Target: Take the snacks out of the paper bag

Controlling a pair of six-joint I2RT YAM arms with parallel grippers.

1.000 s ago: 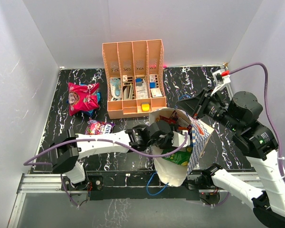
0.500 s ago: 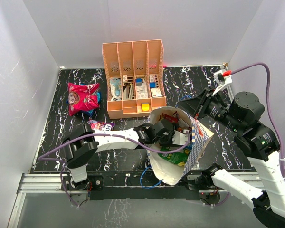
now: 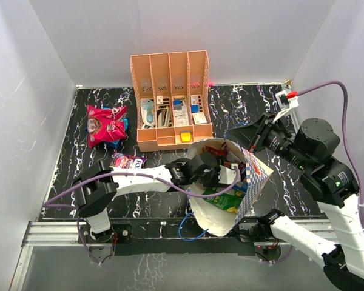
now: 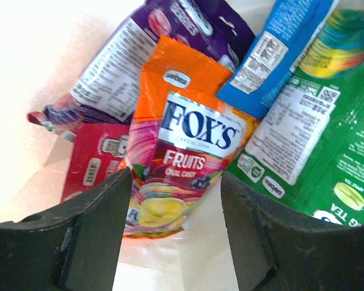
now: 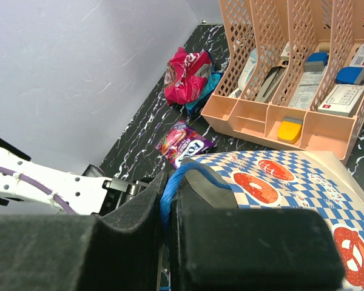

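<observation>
Your left gripper (image 4: 175, 194), jaws wide, straddles the orange FOX'S packet (image 4: 185, 139) mid-frame inside the paper bag (image 3: 255, 179), whose blue cord handle (image 5: 181, 170) your right gripper (image 5: 170, 194) pinches shut, so closing off-centre could let the slick foil slip or snag the green packet (image 4: 327, 151) at right.

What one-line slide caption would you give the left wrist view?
Open left gripper frames the orange Fox's packet among other snacks inside the paper bag.
</observation>
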